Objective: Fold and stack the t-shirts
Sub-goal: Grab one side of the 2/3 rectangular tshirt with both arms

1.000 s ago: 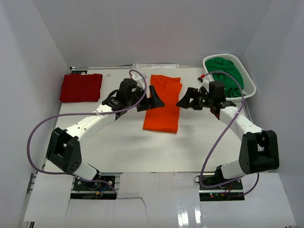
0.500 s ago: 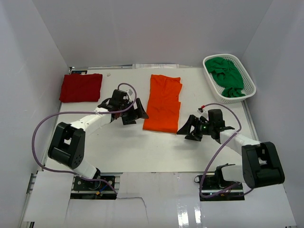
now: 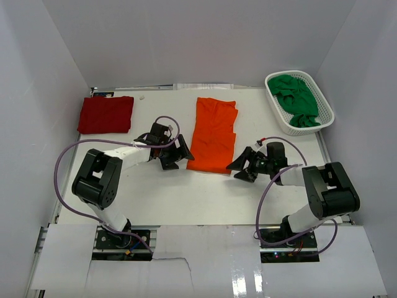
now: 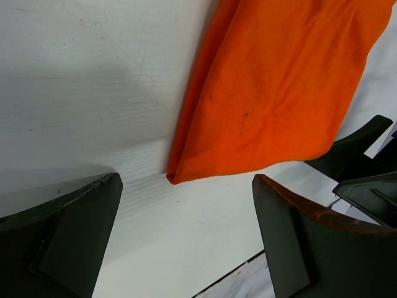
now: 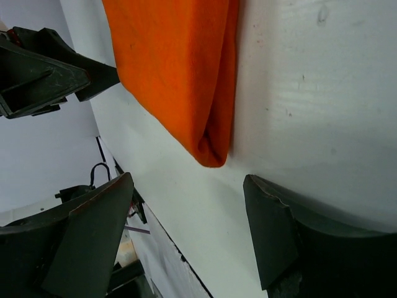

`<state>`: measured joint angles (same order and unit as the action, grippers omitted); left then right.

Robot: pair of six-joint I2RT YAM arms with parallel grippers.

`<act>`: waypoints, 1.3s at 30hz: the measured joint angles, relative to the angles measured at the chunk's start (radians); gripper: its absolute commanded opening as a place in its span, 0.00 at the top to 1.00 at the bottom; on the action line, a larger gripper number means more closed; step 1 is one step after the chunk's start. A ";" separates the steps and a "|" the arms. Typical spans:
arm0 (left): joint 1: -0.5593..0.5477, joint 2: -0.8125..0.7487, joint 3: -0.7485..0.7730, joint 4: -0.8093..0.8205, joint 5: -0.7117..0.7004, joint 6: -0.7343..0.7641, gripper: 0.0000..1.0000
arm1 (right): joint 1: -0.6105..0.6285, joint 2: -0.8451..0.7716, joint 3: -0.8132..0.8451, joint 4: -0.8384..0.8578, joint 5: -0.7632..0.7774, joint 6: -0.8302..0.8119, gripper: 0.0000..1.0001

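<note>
Both grippers sit low on the table point(image 3: 155, 192) at the near end of the orange t-shirt point(image 3: 212, 133). The left gripper point(image 3: 178, 154) is at its near-left corner and the right gripper point(image 3: 239, 169) at its near-right corner. Both have jaws spread wide, holding nothing. The shirt's folded into a long strip mid-table. Further back there's the folded dark red t-shirt point(image 3: 106, 114) far left, and the green t-shirt point(image 3: 296, 99) bunched in the white basket point(image 3: 310, 129) far right.
</note>
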<state>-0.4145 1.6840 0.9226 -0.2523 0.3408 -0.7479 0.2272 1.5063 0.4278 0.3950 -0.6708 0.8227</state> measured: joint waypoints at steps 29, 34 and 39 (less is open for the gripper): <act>0.000 -0.005 -0.101 0.220 0.016 -0.095 0.04 | 0.111 0.185 0.189 -0.059 0.182 0.006 0.92; -0.011 -0.011 -0.139 0.290 0.026 -0.119 0.05 | 0.111 0.174 0.204 -0.089 0.180 0.008 0.92; -0.033 -0.010 -0.164 0.338 0.027 -0.142 0.05 | 0.111 0.138 0.221 -0.112 0.177 0.010 0.92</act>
<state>-0.4473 1.6737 0.7586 0.0856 0.3679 -0.8894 0.3382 1.6440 0.6487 0.2829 -0.4938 0.8330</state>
